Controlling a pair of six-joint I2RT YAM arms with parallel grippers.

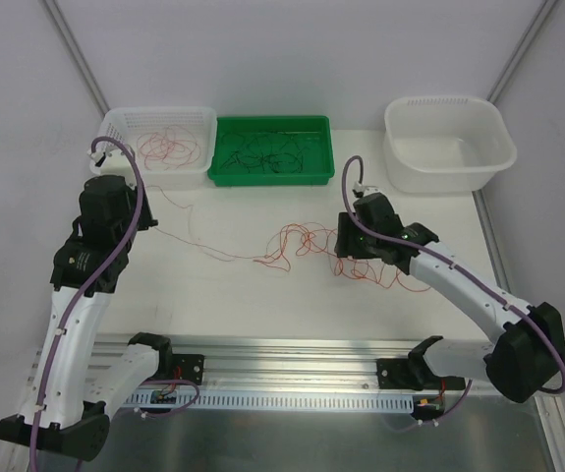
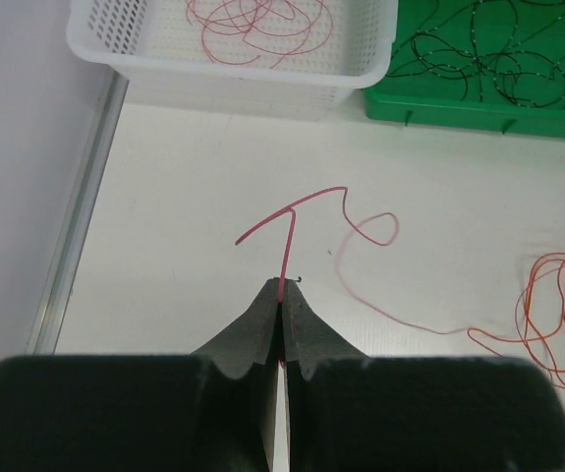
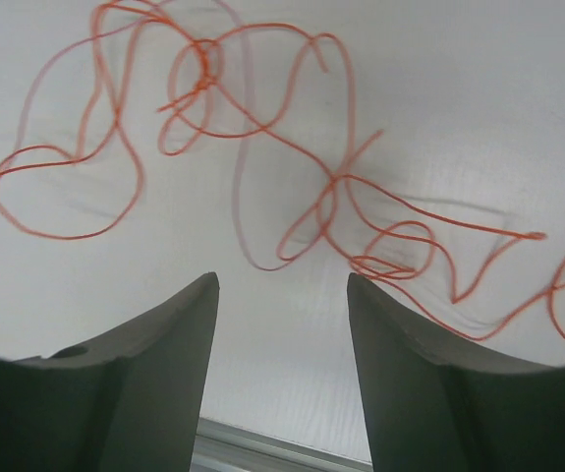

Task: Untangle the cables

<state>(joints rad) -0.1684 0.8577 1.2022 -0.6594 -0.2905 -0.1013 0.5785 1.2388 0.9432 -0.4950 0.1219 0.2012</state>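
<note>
The cables are thin wires. An orange-red tangle (image 1: 302, 242) lies mid-table and shows up close in the right wrist view (image 3: 262, 128). A pinkish-red cable (image 2: 288, 231) rises from my left gripper (image 2: 282, 287), which is shut on its end. From there it trails right across the table (image 1: 196, 244) into the tangle. In the top view the left gripper (image 1: 137, 199) sits just in front of the white basket. My right gripper (image 3: 282, 280) hangs open well above the tangle's middle, with nothing between its fingers.
A white mesh basket (image 1: 115, 126) at the back left holds pinkish-red cables. Beside it a green tray (image 1: 225, 177) holds dark cables. A white tub (image 1: 449, 169) stands at the back right. A metal rail (image 1: 292, 346) runs along the near edge.
</note>
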